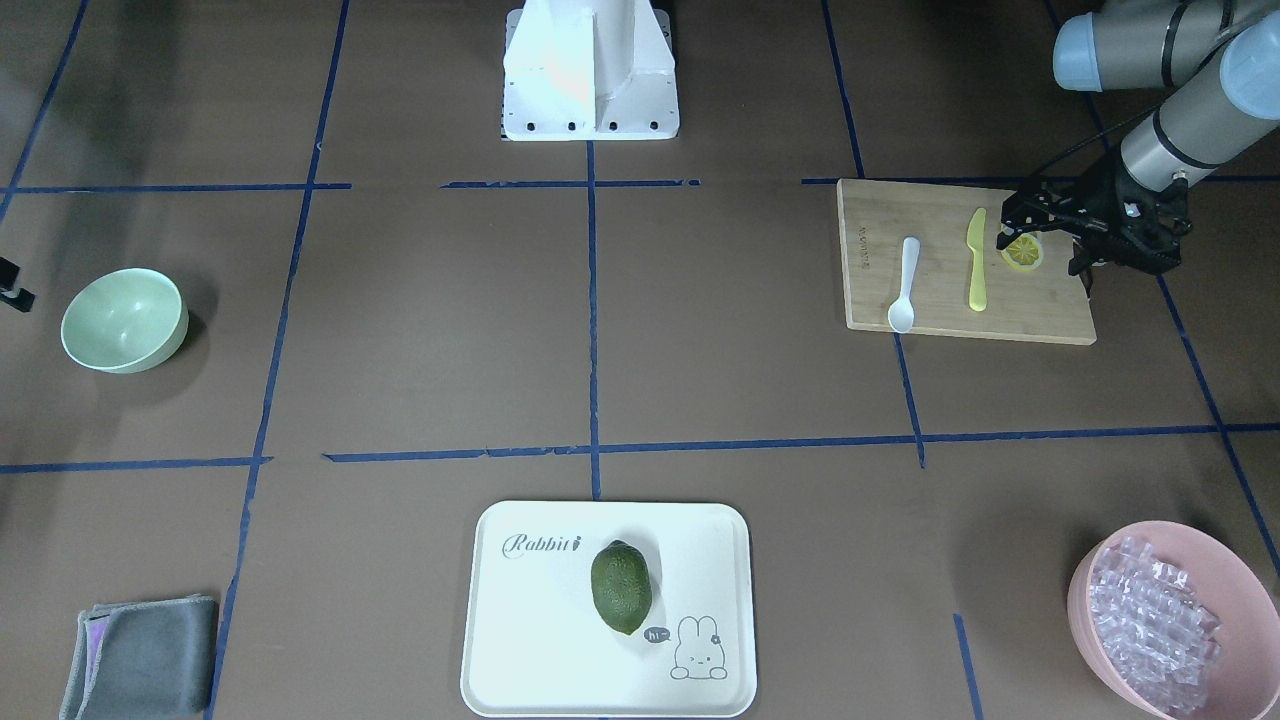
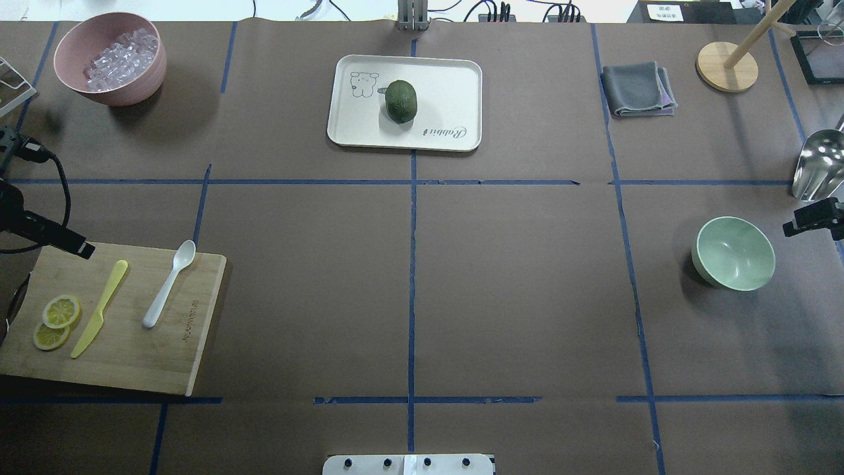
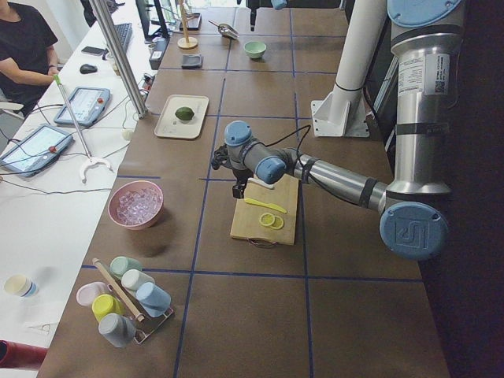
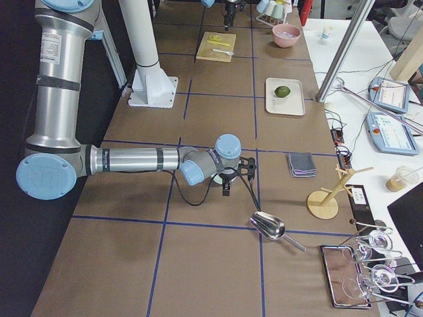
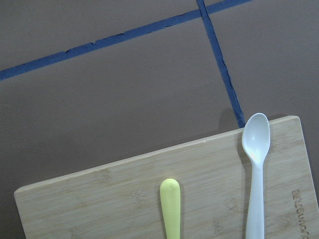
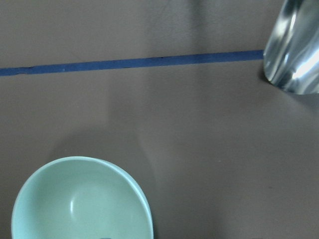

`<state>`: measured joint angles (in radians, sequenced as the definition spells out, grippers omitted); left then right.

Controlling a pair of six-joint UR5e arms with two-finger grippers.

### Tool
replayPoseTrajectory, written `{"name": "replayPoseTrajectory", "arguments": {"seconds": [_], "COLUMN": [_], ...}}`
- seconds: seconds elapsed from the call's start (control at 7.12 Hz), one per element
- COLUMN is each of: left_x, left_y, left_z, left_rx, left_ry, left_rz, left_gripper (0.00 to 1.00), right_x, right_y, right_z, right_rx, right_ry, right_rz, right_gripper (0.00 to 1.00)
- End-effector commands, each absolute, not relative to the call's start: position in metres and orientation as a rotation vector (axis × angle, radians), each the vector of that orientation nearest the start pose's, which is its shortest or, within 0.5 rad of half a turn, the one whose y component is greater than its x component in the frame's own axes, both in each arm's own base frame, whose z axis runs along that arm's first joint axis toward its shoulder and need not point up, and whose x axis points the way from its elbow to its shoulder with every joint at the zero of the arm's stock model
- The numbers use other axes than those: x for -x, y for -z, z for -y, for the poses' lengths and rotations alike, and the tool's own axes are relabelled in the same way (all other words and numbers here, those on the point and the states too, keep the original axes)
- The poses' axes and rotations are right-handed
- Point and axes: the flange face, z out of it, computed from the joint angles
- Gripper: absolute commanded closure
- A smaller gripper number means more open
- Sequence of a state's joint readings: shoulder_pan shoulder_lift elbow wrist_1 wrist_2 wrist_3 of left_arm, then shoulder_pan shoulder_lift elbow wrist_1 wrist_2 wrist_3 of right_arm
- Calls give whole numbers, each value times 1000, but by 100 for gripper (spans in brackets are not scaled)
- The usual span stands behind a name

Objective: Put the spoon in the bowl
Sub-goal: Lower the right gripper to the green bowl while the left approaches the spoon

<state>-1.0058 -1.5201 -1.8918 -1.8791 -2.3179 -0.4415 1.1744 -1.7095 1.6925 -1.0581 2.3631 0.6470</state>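
The white plastic spoon [image 1: 905,285] lies on a wooden cutting board [image 1: 1040,320] on my left side, scoop pointing away from me. It also shows in the overhead view [image 2: 168,285] and the left wrist view [image 5: 256,169]. My left gripper [image 1: 1040,242] hovers over the board's far edge near the knife's handle, beside the spoon. Its jaws look open and empty. The pale mint-green bowl [image 1: 125,320] stands empty on the far right side [image 2: 734,254] and shows in the right wrist view [image 6: 79,199]. Only a bit of my right gripper [image 2: 814,218] shows, next to the bowl; it is open.
A yellow plastic knife [image 1: 976,260] and two lemon slices [image 2: 56,320] share the board. A white tray [image 1: 520,620] holds a green fruit [image 1: 620,587]. A pink bowl of clear cubes [image 1: 1170,610], a grey cloth [image 1: 140,655] and a metal scoop [image 2: 821,165] stand around the edges.
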Motion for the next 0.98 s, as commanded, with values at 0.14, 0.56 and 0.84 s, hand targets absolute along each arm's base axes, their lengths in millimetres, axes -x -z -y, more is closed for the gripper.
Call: {"name": "replayPoseTrajectory", "arguments": {"seconds": [0.14, 0.56, 0.84], "left_x": [-202, -202, -201], "left_y": [-489, -488, -484], "left_z": [440, 440, 439], "left_rx": [-132, -134, -138], "left_ry": [-331, -332, -330], "left_rz": [-904, -905, -908], "left_gripper": [0, 0, 0], "right_x": [172, 176, 179], "right_y": [-616, -624, -613], "right_z": [442, 449, 454], "right_rx": [29, 42, 28], "right_ry": [43, 33, 40], "right_rz": [892, 883, 897], "right_gripper": [4, 58, 100]}}
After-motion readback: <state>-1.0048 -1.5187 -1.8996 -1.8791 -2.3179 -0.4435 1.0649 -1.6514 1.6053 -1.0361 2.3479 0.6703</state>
